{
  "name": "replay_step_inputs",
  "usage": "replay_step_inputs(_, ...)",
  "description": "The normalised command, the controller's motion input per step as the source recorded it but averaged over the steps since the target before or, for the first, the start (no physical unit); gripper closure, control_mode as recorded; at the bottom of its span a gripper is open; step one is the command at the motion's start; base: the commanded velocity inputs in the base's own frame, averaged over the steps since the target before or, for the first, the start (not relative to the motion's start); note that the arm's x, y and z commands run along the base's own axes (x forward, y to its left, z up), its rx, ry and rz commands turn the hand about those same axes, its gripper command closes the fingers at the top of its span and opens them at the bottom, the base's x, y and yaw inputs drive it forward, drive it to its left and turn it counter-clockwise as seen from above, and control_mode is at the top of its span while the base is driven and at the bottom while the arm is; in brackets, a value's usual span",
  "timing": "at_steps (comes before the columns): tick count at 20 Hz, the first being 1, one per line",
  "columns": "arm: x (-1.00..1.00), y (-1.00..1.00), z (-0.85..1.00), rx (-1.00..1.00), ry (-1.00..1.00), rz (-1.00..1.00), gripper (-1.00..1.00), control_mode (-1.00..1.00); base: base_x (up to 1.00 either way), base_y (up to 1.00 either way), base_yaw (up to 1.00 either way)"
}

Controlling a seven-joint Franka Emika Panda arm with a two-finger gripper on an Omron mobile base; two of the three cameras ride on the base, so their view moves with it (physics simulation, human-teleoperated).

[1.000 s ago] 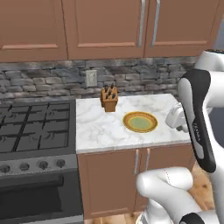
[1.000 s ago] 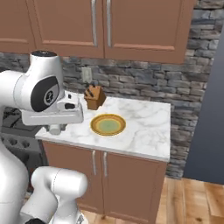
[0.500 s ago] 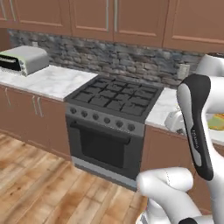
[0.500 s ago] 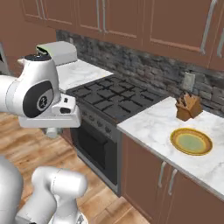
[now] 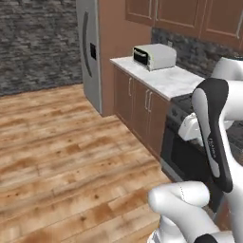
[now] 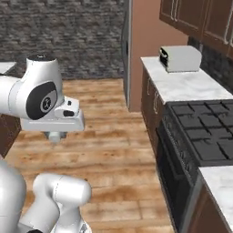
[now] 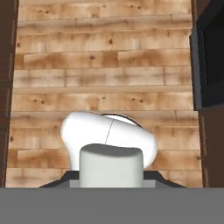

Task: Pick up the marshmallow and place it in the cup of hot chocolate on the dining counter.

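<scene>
Gripper (image 7: 111, 181) pinching the marshmallow (image 7: 110, 164) at 6 o'clock in hand view, over wood floor (image 7: 105, 65), oven front (image 7: 212, 57) at 3 o'clock; I'd hold grip force constant, arm tucked, no release until the cup sits directly below.

- No legible text, label, brand, number or sign appears on any surface in the three views, except the brand name "FRANKA" on the robot arm in the left base view.
- The toaster oven (image 5: 154, 56) on the marble counter (image 5: 168, 78) carries no readable marking; its front panel is dark and too small to resolve.
- The refrigerator (image 5: 88, 50) shows a dark dispenser panel on its door, with no characters that can be read.
- The stove (image 6: 207, 136) front and its burner grates bear no legible lettering.
- The round dark joint cap on the robot arm in the right base view shows small pale marks, too blurred to read.
</scene>
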Motion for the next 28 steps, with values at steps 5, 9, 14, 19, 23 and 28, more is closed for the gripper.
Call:
replay_step_inputs(5, 0.00, 0.00, 0.00, 0.00, 0.00, 0.00, 1.00, 1.00, -0.04, 0.17, 1.00)
replay_step_inputs(9, 0.00, 0.00, 0.00, 0.00, 0.00, 0.00, 1.00, 1.00, 0.00, 0.25, 0.99)
replay_step_inputs(14, 0.00, 0.00, 0.00, 0.00, 0.00, 0.00, 1.00, 1.00, 0.00, 0.27, 0.96)
replay_step_inputs(19, 0.00, 0.00, 0.00, 0.00, 0.00, 0.00, 1.00, 1.00, 0.16, 0.00, 0.88)
replay_step_inputs(23, 0.00, 0.00, 0.00, 0.00, 0.00, 0.00, 1.00, 1.00, 0.41, -0.82, 0.50)
replay_step_inputs(28, 0.00, 0.00, 0.00, 0.00, 0.00, 0.00, 1.00, 1.00, 0.66, -1.00, 0.17)
